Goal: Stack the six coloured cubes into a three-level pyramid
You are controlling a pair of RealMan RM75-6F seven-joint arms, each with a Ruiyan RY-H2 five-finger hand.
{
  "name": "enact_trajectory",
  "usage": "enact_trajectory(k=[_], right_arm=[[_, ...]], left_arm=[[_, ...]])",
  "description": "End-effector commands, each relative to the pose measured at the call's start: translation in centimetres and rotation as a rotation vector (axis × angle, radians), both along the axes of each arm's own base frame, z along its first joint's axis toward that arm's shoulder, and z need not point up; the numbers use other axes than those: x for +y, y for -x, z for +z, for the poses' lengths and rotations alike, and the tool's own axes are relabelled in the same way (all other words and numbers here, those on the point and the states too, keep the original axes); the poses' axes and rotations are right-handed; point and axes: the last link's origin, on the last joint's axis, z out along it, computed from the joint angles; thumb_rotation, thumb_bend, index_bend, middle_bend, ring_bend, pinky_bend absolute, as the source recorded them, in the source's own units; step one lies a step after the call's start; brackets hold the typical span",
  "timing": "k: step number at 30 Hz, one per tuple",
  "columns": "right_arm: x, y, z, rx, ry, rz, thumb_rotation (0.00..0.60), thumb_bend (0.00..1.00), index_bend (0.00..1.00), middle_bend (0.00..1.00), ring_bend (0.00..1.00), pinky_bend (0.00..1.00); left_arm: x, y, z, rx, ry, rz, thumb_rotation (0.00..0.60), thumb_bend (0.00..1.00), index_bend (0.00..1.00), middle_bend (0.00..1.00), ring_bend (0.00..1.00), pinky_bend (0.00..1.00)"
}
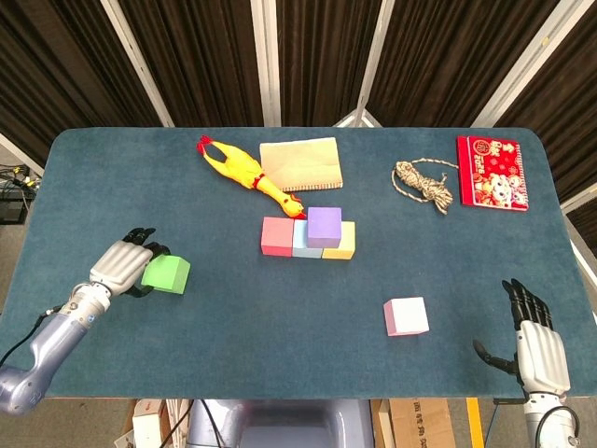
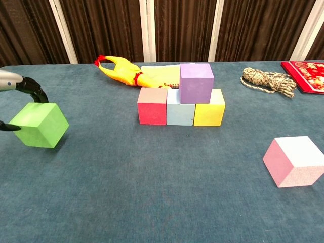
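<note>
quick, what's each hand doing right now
Left hand: grips the green cube.
Right hand: open, holding nothing, fingers apart.

— What sort of place is this?
— A robot lab or test room: dark curtains along the frame's top, a blue-covered bench, cardboard boxes at bottom centre.

The left robot hand grips the green cube, well apart from the purple cube topping three others.
</note>
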Motion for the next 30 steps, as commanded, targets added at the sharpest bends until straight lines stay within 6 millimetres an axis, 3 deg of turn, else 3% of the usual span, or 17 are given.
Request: enact_trajectory(k=[1,6,11,23,30], right_arm=[[-0.1,0.2,0.1,-0.001,0.005,-0.009,0.6,0.25,0.06,0.03,0.0,0.0],[-0.4,0.7,0.3,0.006,0.013,-0.03,0.6,0.25,0.06,0.03,0.0,0.0],[-0.5,0.9,0.4,0.013,0.025,-0.043,0.6,0.25,0.06,0.03,0.0,0.0],[-0.9,1.6,0.6,0.025,0.043,-0.079,0.6,0.25,0.06,0.03,0.0,0.0],[-1.3,2.1,0.5,0.033,0.042,-0.1,0.6,0.25,0.06,0.03,0.0,0.0]], left_arm=[[0.9,-1.5,1.2,-0.044,-0.006,0.018,0.6,0.44,0.3,0.29,0.03,0.0],[3.4,-4.9,4.2,-0.064,-0.04,0.019,0.6,0.44,0.3,0.28,0.02,0.0],[5.8,-8.5,4.8,-0.062,-0.055,0.003,0.6,0.44,0.3,0.28,0.02,0.0],[10.3,-15.9,1.7,-0.104,-0.075,-0.008,0.6,0.44,0.31,0.28,0.02,0.0],[11.3,-18.1,-0.2,-0.082,-0.049,0.008,0.6,0.44,0.31,0.28,0.02,0.0]])
